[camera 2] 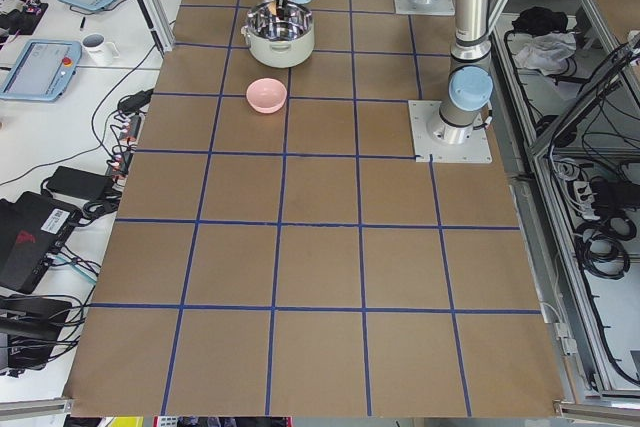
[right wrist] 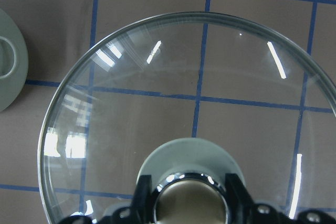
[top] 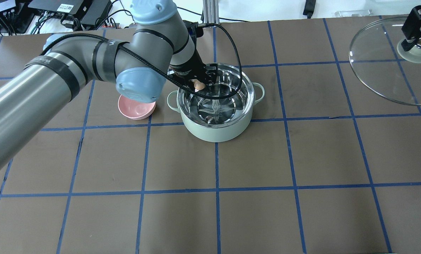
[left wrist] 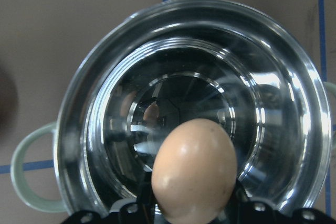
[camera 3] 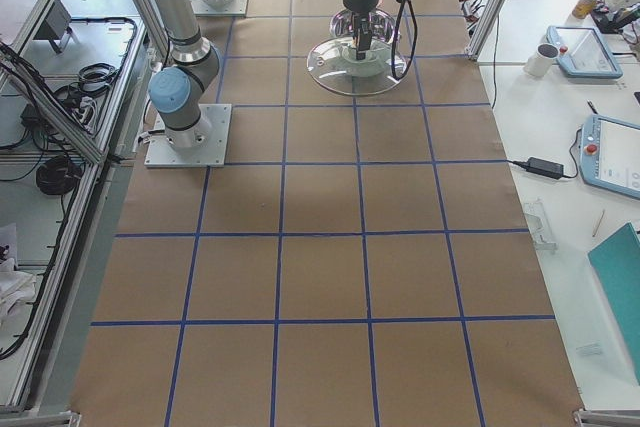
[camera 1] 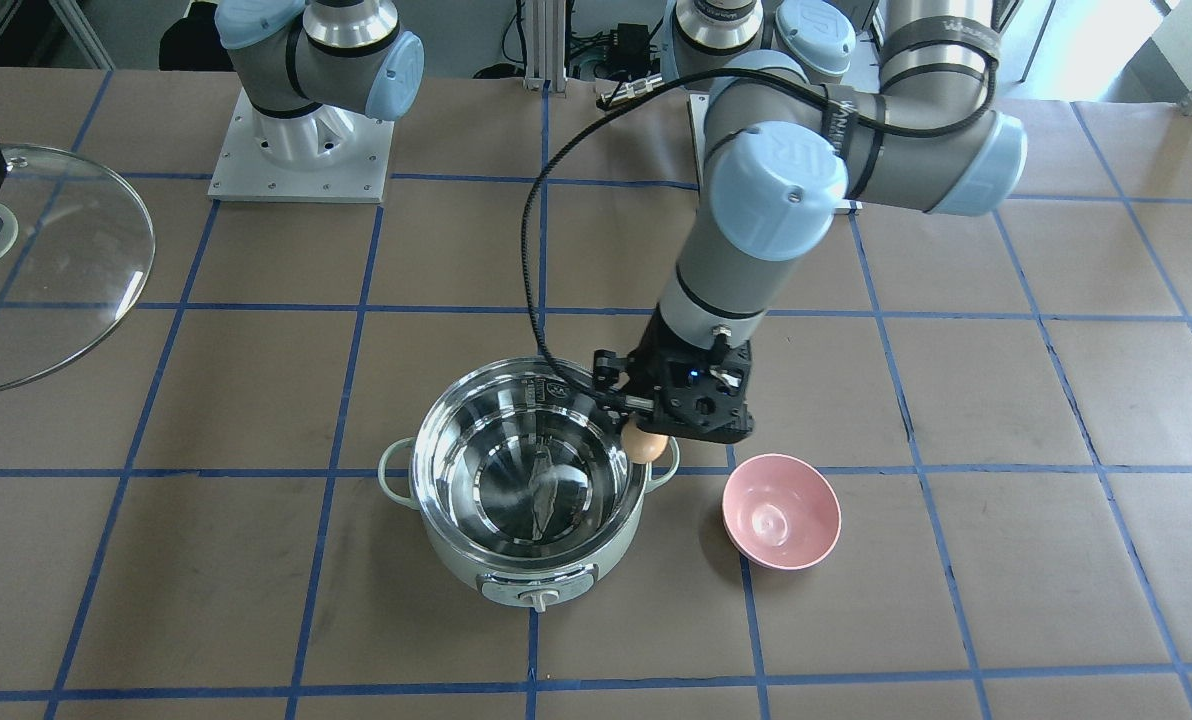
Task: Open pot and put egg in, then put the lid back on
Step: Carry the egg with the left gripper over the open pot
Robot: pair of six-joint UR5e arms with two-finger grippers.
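pot (top: 214,132): open, near far edge
left gripper (top: 197,85): pinching egg (left wrist: 194,169) over rim
right gripper (right wrist: 190,203): clamping lid (top: 380,70), far-right corner
table (top: 253,158): brown, blue grid

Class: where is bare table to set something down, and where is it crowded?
Free: squares between pot and lid; rows below the pot in the overhead view. Crowded: around bowl, pot, left gripper.

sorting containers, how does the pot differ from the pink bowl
The pot is larger and deeper than the pink bowl. The pot is mint green with steel inside, handles and a dial; the bowl is plain pink. The left end effector holds the egg over the pot, not the bowl. Both are empty.
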